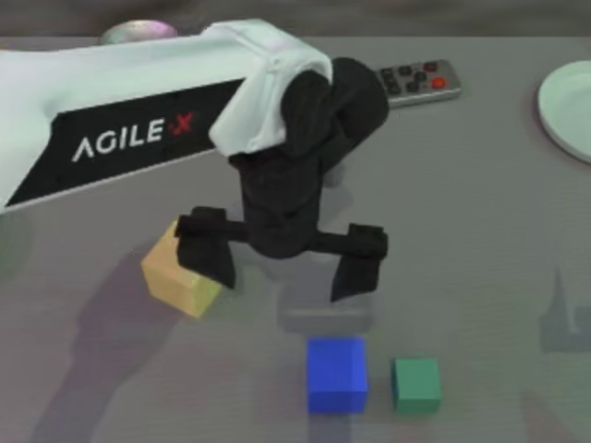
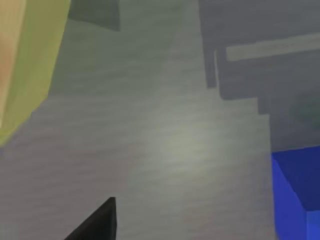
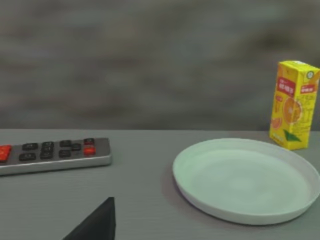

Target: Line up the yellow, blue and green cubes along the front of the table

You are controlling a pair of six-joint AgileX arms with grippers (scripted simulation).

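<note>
The blue cube [image 1: 336, 373] and green cube [image 1: 416, 384] sit side by side, apart, near the table's [image 1: 480, 240] front edge. The yellow cube [image 1: 178, 273] lies farther back to their left. The left gripper [image 1: 282, 263] hovers between yellow and blue, fingers spread apart, holding nothing.
</note>
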